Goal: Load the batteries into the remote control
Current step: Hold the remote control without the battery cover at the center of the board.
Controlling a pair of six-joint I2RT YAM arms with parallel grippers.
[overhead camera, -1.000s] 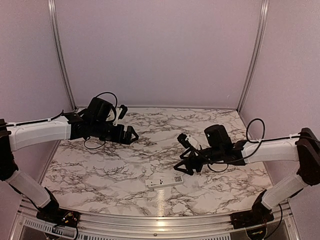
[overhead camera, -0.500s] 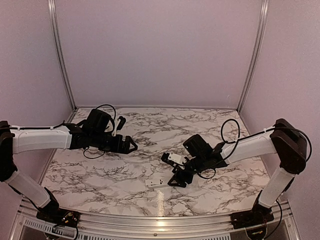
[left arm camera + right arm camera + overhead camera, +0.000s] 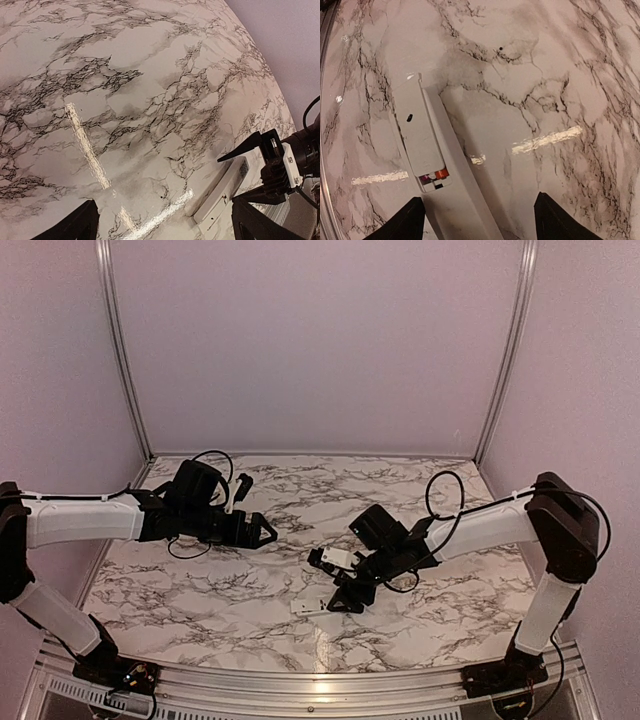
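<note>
The white remote control (image 3: 451,200) lies back-up on the marble table near its front edge. It also shows in the top view (image 3: 303,605) and in the left wrist view (image 3: 220,195). Its back cover (image 3: 417,135) sits over the compartment, leaving a small gap. In that gap an orange-copper battery end (image 3: 440,174) and a dark one (image 3: 425,178) show. My right gripper (image 3: 480,225) is open just above the remote, one finger on each side (image 3: 342,597). My left gripper (image 3: 258,532) is open and empty, above the table to the left of the remote.
The remote's far end bears a dark square mark (image 3: 243,169). The table's front metal rail (image 3: 320,680) runs a short way in front of the remote. Pink walls close in the back and both sides.
My right arm has swung left and down, from right of the remote to right over it. My left gripper has dropped slightly and shifted a little toward the front.
</note>
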